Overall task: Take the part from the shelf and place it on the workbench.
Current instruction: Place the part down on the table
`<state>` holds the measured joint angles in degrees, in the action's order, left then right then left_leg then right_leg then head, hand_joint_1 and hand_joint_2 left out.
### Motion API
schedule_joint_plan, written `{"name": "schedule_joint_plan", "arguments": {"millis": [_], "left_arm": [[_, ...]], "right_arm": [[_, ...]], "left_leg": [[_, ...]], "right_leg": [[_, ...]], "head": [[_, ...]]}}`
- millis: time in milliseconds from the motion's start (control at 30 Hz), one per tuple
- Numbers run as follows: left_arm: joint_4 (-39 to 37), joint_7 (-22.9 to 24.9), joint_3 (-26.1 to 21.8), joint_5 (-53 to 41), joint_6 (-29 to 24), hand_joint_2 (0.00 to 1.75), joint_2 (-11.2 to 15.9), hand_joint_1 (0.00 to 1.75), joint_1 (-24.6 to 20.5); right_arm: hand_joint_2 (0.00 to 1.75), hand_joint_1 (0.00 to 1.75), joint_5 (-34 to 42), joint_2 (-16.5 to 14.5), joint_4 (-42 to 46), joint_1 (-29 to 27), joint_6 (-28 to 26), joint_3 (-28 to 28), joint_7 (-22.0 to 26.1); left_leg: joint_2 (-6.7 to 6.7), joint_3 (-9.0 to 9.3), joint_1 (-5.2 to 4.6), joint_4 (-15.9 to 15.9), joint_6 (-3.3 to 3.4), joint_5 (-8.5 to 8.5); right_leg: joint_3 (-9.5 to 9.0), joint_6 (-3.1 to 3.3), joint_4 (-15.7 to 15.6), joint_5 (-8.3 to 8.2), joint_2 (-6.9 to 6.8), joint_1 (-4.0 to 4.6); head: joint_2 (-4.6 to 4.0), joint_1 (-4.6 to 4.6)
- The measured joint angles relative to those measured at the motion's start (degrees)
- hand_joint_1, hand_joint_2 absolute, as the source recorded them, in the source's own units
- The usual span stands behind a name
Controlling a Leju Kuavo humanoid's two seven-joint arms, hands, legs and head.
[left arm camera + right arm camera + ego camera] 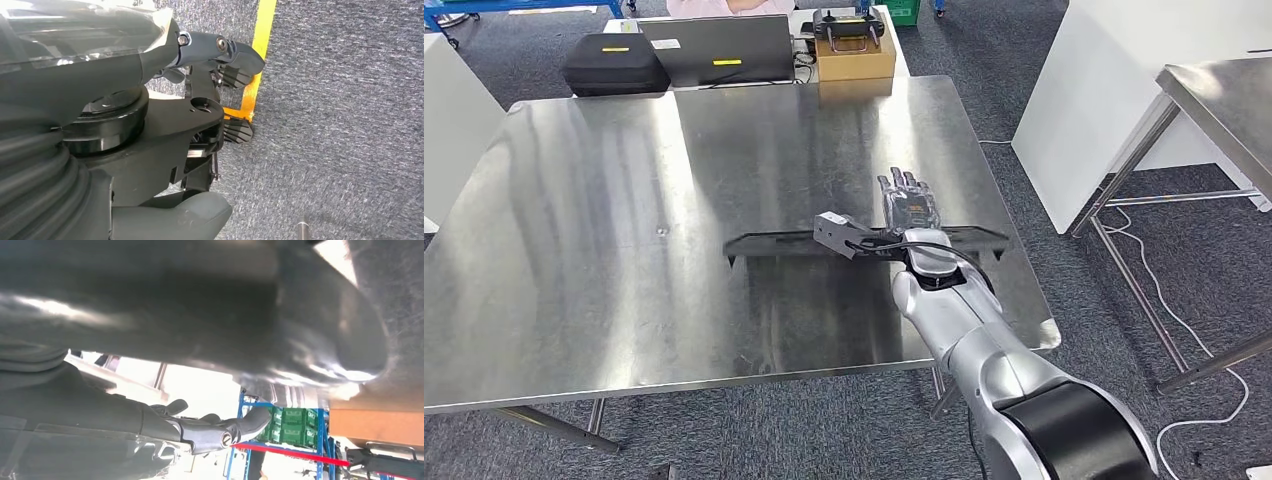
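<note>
Steel workbench point(624, 250) under long black part point(764, 243), right hand point(909, 210) seemingly atop.

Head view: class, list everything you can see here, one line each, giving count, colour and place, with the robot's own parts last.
Workbench: one, bare steel, centre of the view.
Part: one, long and black, lying across the workbench's near right area under the right hand.
Case: one, black, beyond the far edge, left.
Laptop: one, grey, beside the case.
Box: one, brown cardboard, far edge, a black device on top.
Second table: one, steel, at right.
White cabinet: one, between the tables.
Cable: one, white, on grey carpet at right.
Person: one, pink sleeve, top edge.
Right hand: dark, fingers spread flat past the part's far edge.
Left hand: dark, hanging above carpet by a yellow line.
</note>
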<state>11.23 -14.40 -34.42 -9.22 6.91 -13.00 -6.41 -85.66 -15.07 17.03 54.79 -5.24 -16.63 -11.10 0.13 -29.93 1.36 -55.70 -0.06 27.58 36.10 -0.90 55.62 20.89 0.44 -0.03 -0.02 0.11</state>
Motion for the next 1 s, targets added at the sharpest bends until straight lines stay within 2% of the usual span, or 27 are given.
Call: {"name": "schedule_joint_plan", "arguments": {"millis": [400,700,833,1000], "left_arm": [[0.0,0.3,0.0,-1.3,0.4,1.75,0.0,0.00,0.1],[0.0,0.4,0.0,-1.4,0.7,1.75,0.2,0.00,0.1],[0.0,0.1,0.0,-1.2,0.8,0.00,0.2,0.00,0.1],[0.0,-0.2,0.0,-1.6,0.5,0.00,0.3,0.00,0.2]], "right_arm": [[0.00,0.00,-3.2,-1.7,0.5,7.5,3.1,-0.7,0.1],[0.00,0.00,-4.2,-2.8,1.1,9.9,3.0,-1.4,0.2],[0.00,0.00,-4.4,-3.1,1.9,10.6,-0.1,-1.5,0.3],[0.00,0.00,-4.4,-2.9,4.7,11.1,-8.3,-5.0,-1.7]], "left_leg": [[0.01,0.03,0.00,0.0,0.00,0.00],[0.00,0.03,0.00,0.0,0.00,-0.01],[0.00,0.03,0.00,0.0,0.00,-0.01],[0.01,0.05,0.00,0.0,0.00,-0.01]], "right_leg": [[0.00,0.00,0.0,0.00,0.00,0.00],[-0.01,0.00,0.0,0.00,0.00,0.00],[-0.01,0.00,0.0,0.00,0.00,0.00],[0.00,0.00,0.0,0.00,0.00,0.01]], "head": [[0.00,-0.01],[0.00,0.00],[0.00,0.00],[0.00,0.00]]}}
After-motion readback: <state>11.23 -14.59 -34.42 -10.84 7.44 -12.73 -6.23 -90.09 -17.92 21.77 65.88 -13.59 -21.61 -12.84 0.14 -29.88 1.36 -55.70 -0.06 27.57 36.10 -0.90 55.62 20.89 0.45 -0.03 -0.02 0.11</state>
